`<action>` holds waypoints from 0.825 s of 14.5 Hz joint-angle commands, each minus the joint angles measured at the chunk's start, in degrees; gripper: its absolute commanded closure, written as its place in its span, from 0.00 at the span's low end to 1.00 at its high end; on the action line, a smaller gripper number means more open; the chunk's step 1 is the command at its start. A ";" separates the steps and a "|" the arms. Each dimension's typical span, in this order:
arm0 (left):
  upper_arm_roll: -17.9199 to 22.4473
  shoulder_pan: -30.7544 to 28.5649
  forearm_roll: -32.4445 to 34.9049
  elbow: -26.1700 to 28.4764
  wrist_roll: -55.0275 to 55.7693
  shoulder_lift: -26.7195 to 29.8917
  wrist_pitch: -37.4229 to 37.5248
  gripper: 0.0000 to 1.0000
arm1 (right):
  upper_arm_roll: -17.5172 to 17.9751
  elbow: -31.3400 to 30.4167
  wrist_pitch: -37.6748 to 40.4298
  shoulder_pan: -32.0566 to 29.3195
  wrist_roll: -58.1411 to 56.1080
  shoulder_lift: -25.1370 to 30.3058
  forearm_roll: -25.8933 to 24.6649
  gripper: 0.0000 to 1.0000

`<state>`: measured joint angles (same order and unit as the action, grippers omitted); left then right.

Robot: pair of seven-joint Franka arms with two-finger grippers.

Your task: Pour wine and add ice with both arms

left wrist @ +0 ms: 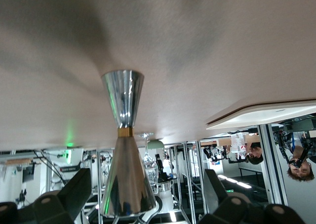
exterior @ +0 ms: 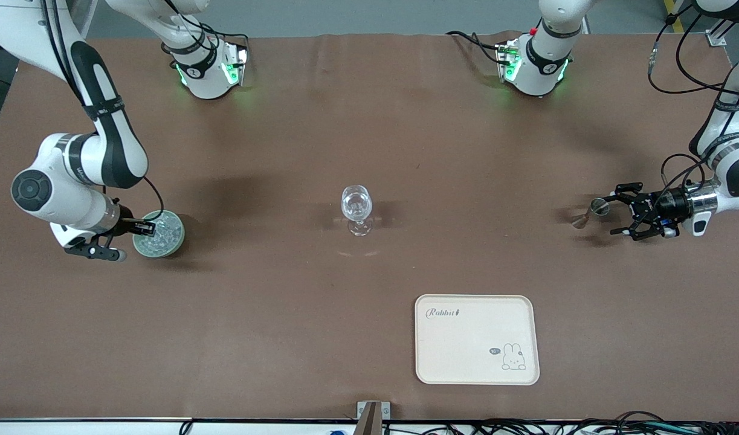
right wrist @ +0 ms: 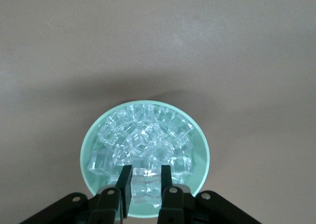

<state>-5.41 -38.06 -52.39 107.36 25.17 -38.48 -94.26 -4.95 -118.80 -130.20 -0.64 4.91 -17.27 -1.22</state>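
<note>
Two arms at the two ends of the table, each at its own ingredient.

At the right arm's end, the right gripper was above the pale green bowl, its fingers clenched on a chunk of the ice, probably so one piece could be carried away. The stemmed glass stood alone and upright in the middle, seemingly with no wine or ice in it, reachable for both arms. A cream tray lay nearer to the front camera. At the left arm's end, the left gripper lay level, released and wide, its fingers on either side of the upright metal jigger but not yet touching it, likely preparing to grasp it for pouring.
</note>
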 commanded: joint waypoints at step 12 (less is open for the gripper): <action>-0.12 -0.97 -2.97 -0.48 -3.29 -5.91 -0.22 0.00 | 0.11 9.82 14.10 1.16 3.53 4.44 0.08 1.00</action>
<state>-5.33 -38.93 -53.53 107.20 23.36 -43.54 -94.37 -4.84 -109.24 -116.64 0.24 7.21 -12.97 -1.22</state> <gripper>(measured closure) 0.000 0.727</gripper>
